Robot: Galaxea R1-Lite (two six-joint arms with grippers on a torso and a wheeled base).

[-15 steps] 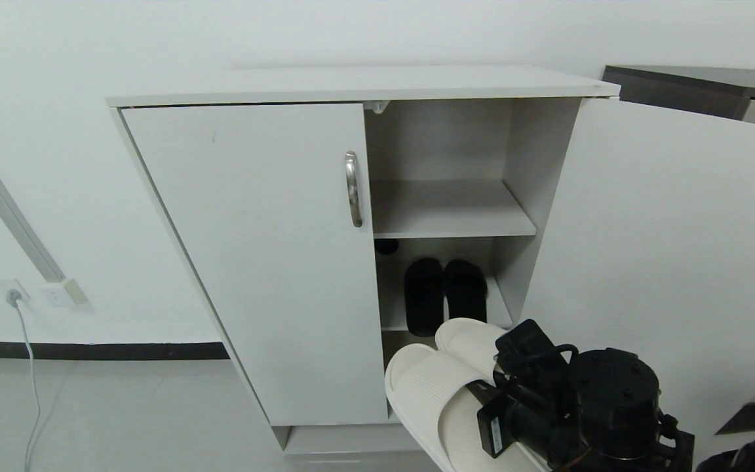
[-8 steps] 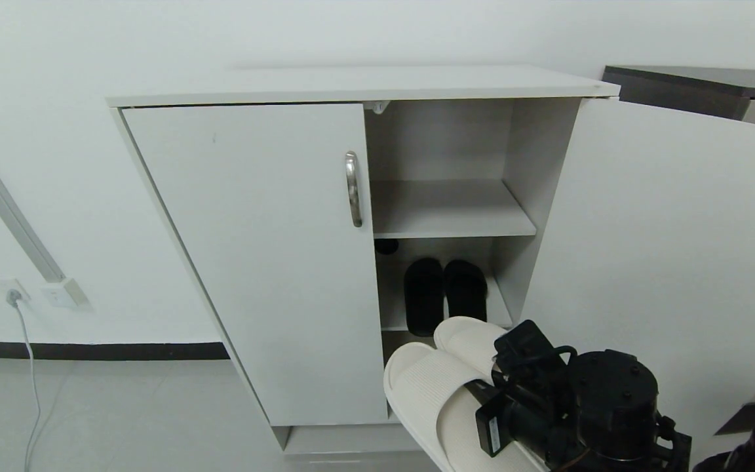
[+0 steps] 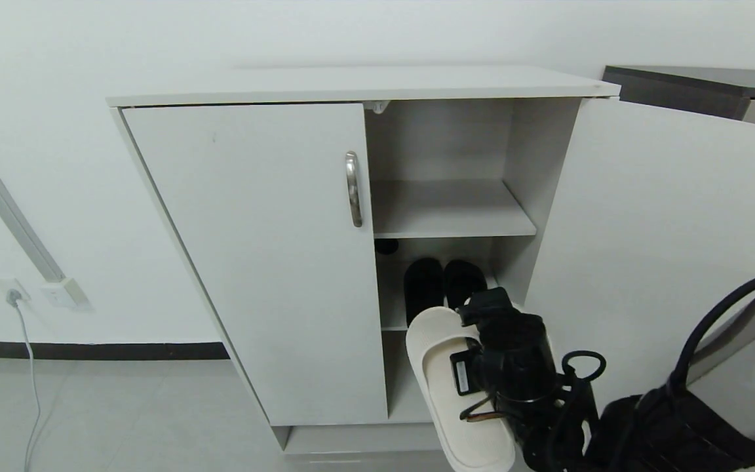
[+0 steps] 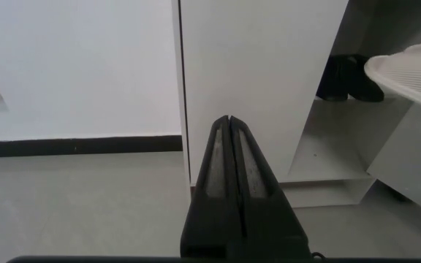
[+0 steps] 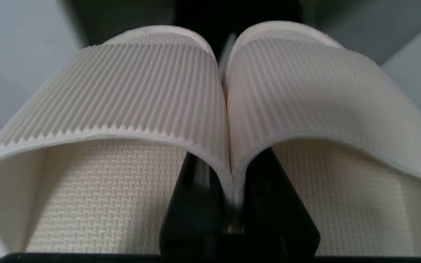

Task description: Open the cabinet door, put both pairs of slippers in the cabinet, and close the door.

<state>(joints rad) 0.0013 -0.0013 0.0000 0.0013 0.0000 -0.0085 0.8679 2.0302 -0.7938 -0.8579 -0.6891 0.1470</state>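
White slippers (image 3: 440,373) nearer cabinet (image 3: 351,82), black pair (image 3: 425,288) inside

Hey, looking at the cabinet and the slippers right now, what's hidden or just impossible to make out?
- Head view: one of the white slippers is mostly hidden behind the right arm.
- Head view: the near ends of the black slippers are covered by the white pair and the arm.
- Head view: a dark thing is cut off by the closed left door, so it cannot be identified.
- Head view: that door hides everything behind it.

Black slippers (image 3: 425,292) lie side by side on the lower shelf (image 3: 392,307) of the cabinet (image 3: 351,82).
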